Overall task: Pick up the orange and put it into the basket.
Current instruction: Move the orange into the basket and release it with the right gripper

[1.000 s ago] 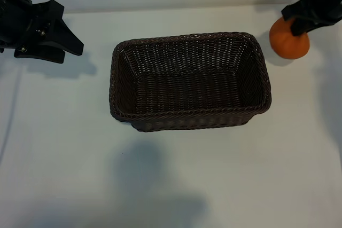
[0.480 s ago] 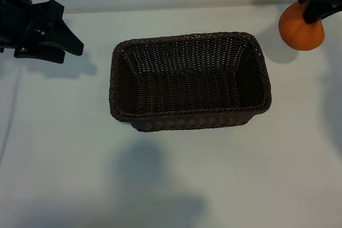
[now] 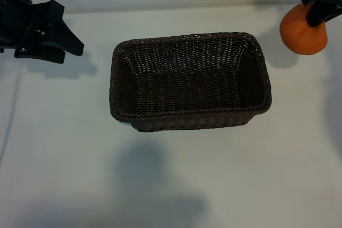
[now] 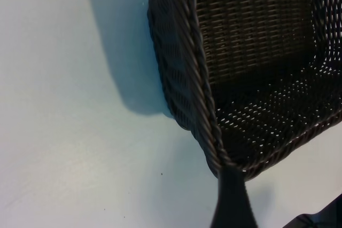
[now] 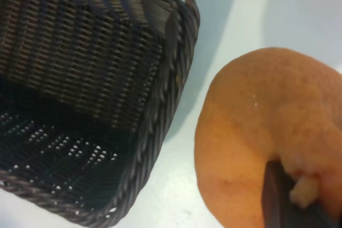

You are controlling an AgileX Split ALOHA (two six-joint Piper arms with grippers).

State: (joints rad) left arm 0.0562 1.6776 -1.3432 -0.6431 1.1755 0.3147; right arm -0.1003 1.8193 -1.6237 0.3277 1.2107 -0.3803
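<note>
Exterior view first, from its left side: the left hand (image 3: 72,44) is parked over the white tabletop (image 3: 64,148) well apart from everything else, its black fingers spread wide with nothing between them. In the middle sits the basket (image 3: 190,116), a dark brown wicker rectangle with a braided rim, holding nothing. The left wrist view shows one of its corners (image 4: 214,148) close below that hand. At the far right, the right hand (image 3: 315,12) is clenched on the orange (image 3: 302,33), gripping it at its top. The fruit hangs clear of the tabletop, just beyond the basket's right end and not over its opening. In the right wrist view a dark finger (image 5: 280,204) presses by the puckered nub of the orange (image 5: 256,137), with the basket's rim (image 5: 160,116) beside it.
</note>
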